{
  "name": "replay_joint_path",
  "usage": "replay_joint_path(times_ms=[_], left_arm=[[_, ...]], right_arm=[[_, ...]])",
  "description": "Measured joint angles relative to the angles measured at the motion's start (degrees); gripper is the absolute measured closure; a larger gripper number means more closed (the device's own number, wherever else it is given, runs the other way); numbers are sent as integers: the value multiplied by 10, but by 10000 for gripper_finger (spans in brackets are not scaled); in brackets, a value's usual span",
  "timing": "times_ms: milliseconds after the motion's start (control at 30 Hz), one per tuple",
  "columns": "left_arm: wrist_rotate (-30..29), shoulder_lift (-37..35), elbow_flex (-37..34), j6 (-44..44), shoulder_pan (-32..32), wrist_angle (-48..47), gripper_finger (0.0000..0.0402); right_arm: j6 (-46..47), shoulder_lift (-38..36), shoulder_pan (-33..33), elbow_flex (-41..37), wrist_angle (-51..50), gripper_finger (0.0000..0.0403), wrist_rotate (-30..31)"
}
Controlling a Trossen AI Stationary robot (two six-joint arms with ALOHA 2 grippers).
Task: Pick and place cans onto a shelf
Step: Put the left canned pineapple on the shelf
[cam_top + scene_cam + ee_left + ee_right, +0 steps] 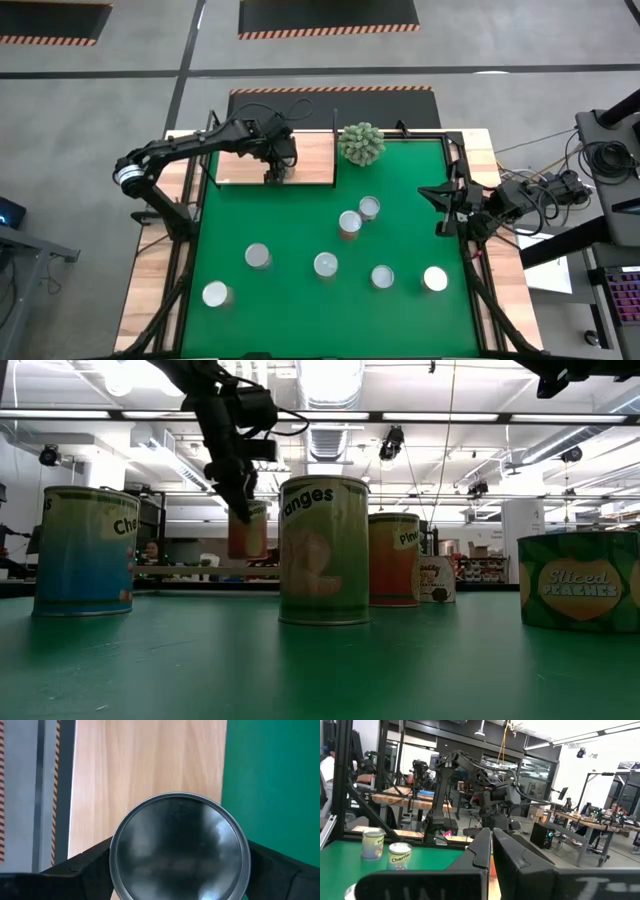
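While left fingers (85, 870) pinch a can (179, 847), right fingers (492, 852) pressed together, labels "Cherries" (400, 858), "Sliced Peaches" (580, 585).

Grey concrete floor (120, 60) surrounds the table, marked with dark mats edged in orange-black hazard striping (330, 33). Ceiling carries fluorescent strip lights (60, 414) and exposed ducting (330, 440). Workbenches (590, 817) with equipment stand in the room behind. Cables (560, 185) trail off the table's right edge.

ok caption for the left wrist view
Left tool holds a can between its fingers above the pale wooden shelf.
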Motion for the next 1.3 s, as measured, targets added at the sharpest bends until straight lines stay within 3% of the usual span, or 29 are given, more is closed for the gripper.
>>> replay_joint_path(times_ms=[500, 867, 1300], left_arm=[[-4, 3, 1, 6, 0, 12, 65], [-4, 2, 63, -4, -12, -64, 65], [-4, 9, 32, -8, -13, -36, 65]], right_arm=[[0, 0, 0, 0, 0, 394, 0], [0, 0, 0, 0, 0, 394, 0], [0, 0, 0, 0, 0, 394, 0]])
